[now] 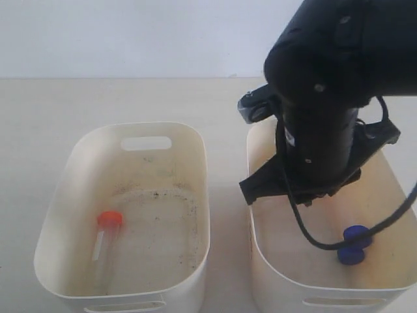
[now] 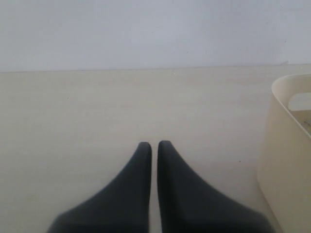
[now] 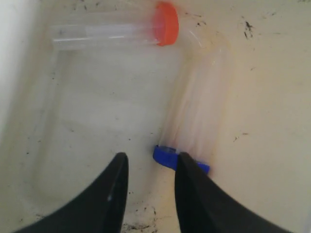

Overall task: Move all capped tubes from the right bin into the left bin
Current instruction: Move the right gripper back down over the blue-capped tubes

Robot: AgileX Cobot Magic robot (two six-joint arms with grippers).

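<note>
In the right wrist view my right gripper (image 3: 151, 158) is open low over the yellowish floor of the right bin (image 1: 260, 215). A clear tube with a blue cap (image 3: 198, 107) lies just ahead. Its cap is partly behind one fingertip (image 3: 184, 162), at the edge of the gap. A clear tube with an orange cap (image 3: 112, 34) lies farther on. The exterior view shows blue caps (image 1: 355, 244) in the right bin under the right arm (image 1: 319, 130), which hides the gripper there. Another orange-capped tube (image 1: 107, 228) lies in the left bin (image 1: 195, 150). My left gripper (image 2: 154, 144) is shut and holds nothing.
The left gripper hovers over bare beige table (image 2: 97, 107), with a cream bin wall (image 2: 286, 155) off to one side of it. A black cable (image 1: 313, 238) hangs from the right arm into the right bin. A narrow strip of table separates the two bins.
</note>
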